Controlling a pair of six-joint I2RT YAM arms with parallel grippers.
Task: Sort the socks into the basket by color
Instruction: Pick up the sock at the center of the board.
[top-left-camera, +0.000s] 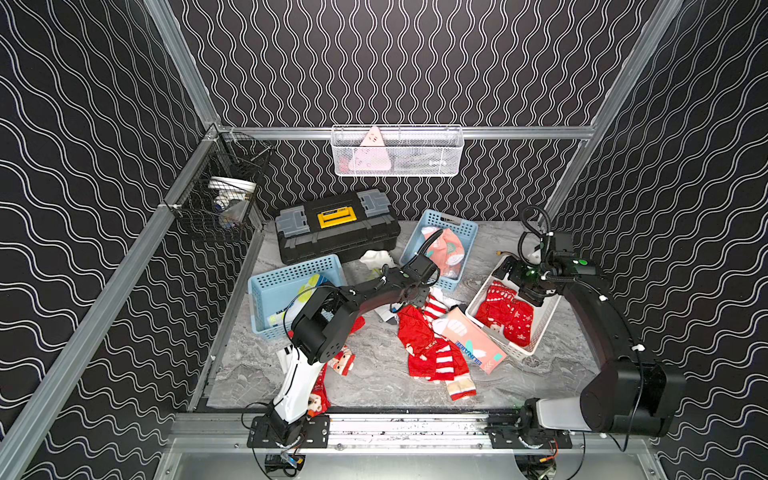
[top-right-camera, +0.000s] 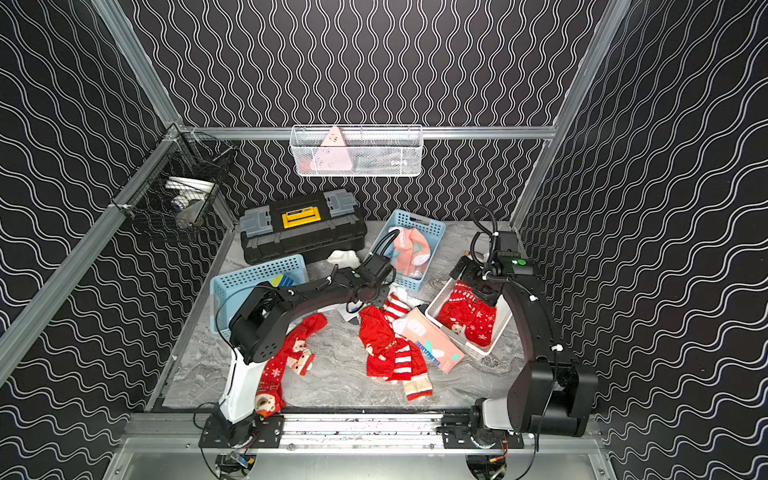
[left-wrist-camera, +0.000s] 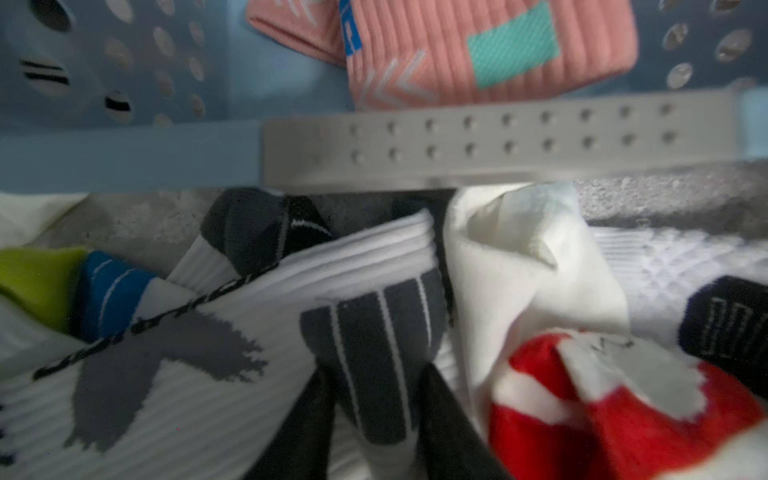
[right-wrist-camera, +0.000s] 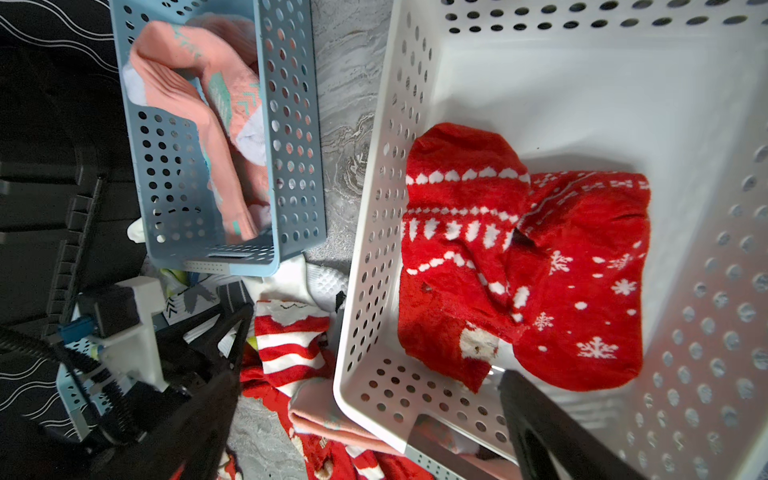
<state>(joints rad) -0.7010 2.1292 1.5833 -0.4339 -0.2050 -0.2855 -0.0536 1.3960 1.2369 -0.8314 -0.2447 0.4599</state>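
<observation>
Left end effector (left-wrist-camera: 378, 374) is clamping a fold of a white sock (left-wrist-camera: 249, 332) with grey stripes, its dark fingers (left-wrist-camera: 307, 419) pressing the fabric from both sides at the edge of the heap on the counter (left-wrist-camera: 124, 216). Just beyond it, the blue basket (left-wrist-camera: 124, 153) is holding pink socks (left-wrist-camera: 478, 54). The white one is probably only being shifted a little within the heap. A red striped sock (left-wrist-camera: 582, 407) is lying right beside the grip and may get dragged along.

Right end effector (top-left-camera: 528, 300) is hovering over the white basket (right-wrist-camera: 374, 257) with its fingers spread and nothing between them, red socks (right-wrist-camera: 519, 249) lying below.

Both top views are hiding the pinch under the wrist, and only the left wrist view is showing it. The top views alone are showing loose red socks (top-right-camera: 276, 370) lying at the front by the left arm's base.
</observation>
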